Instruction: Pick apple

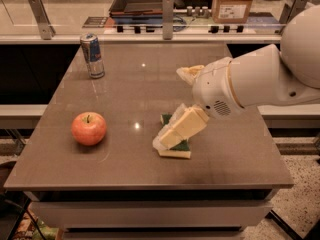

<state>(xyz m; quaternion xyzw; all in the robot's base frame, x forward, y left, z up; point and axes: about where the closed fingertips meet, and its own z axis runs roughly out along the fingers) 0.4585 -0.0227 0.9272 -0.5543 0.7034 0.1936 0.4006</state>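
1. Over the right half of the worktop, about midway between the far and near edges, the gripper hangs from the end of the white arm, which reaches in across the right edge.
2. Its two cream fingers are spread wide apart with nothing between them. One points towards the far edge, and the other slants down towards the near edge.
3. The lower finger hangs in front of a sponge with a green top and a yellow base, covering most of it. The finger hangs clear of the sponge.
4. The sponge lies flat, a little right of the worktop's middle and nearer the near edge than the far one.
5. The apple stands upright on the left half of the worktop, near the left edge and closer to the near edge than the far one. Its dark stem points up.
6. The apple is well apart from the gripper, off to its left. It sits roughly level with the lower finger and the sponge, with bare worktop between them.
7. A blue and silver drinks can stands upright near the far left corner, well beyond the apple.
8. Past the far edge, on a lower counter, stand a cardboard box and a dark tray.
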